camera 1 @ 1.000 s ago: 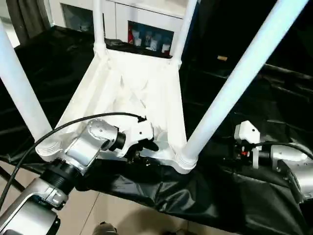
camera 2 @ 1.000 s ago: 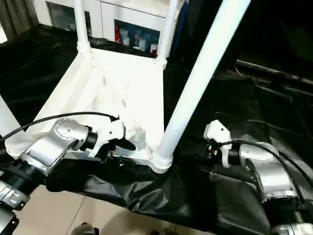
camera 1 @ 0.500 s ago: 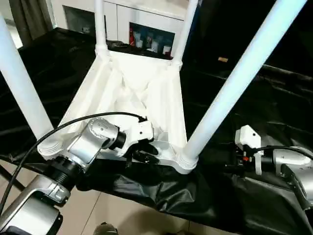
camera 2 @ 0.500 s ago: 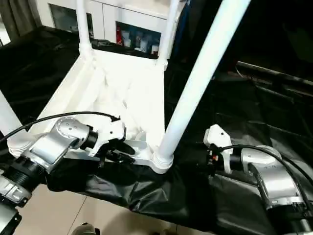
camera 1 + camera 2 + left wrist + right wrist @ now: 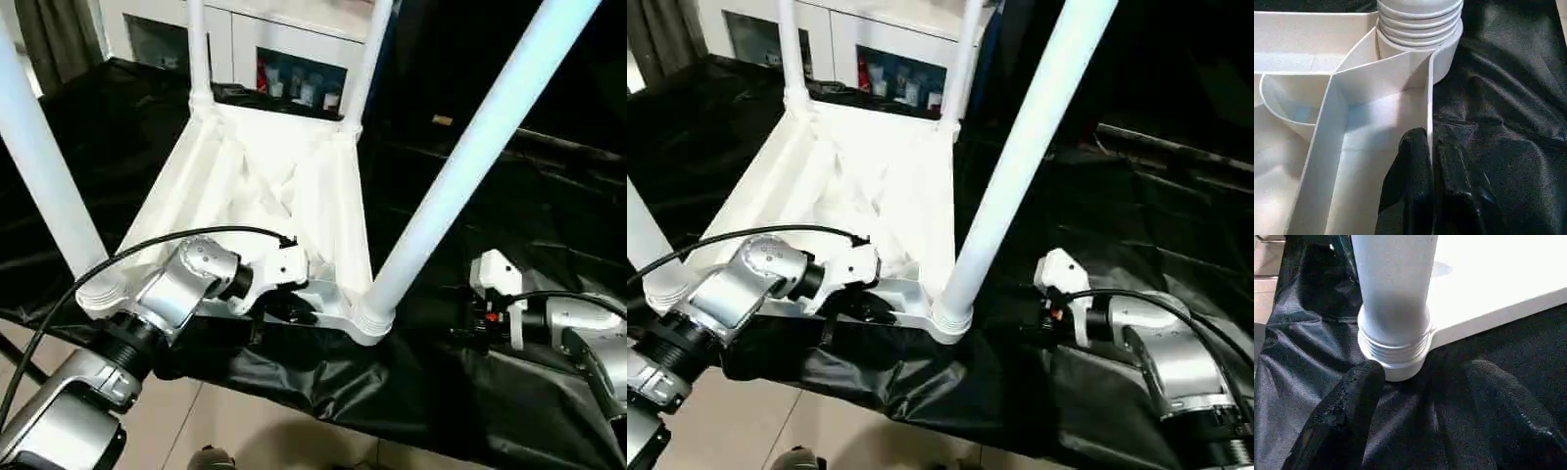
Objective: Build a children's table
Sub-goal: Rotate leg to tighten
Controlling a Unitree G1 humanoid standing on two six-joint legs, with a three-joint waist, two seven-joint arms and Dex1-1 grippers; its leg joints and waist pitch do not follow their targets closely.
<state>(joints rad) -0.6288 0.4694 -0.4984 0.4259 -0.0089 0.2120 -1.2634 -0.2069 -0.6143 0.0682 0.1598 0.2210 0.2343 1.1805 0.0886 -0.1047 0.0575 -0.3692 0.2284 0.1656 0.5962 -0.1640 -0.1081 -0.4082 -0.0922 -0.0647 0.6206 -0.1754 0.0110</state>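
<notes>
The children's table lies upside down on the black cloth, its white ribbed top (image 5: 284, 186) facing up. Legs stand in the corner sockets: the near right leg (image 5: 460, 166), the near left leg (image 5: 44, 166) and two far legs (image 5: 196, 49). My left gripper (image 5: 1430, 161) is shut on the thin near rim of the top, one black finger on each side of the wall, close to the near right socket (image 5: 1420, 29). My right gripper (image 5: 1425, 369) is open, its fingers (image 5: 1359, 382) above the cloth beside the threaded base of the near right leg (image 5: 1393, 298), not touching it.
The black-draped work table (image 5: 470, 411) ends close in front of me, with tiled floor (image 5: 225, 431) below its edge. A white cabinet with bottles (image 5: 294, 78) stands behind the far legs. A black cable (image 5: 147, 250) loops over my left forearm.
My left gripper's fingers have closed onto the near rim of the table top. The right arm has hardly moved.
</notes>
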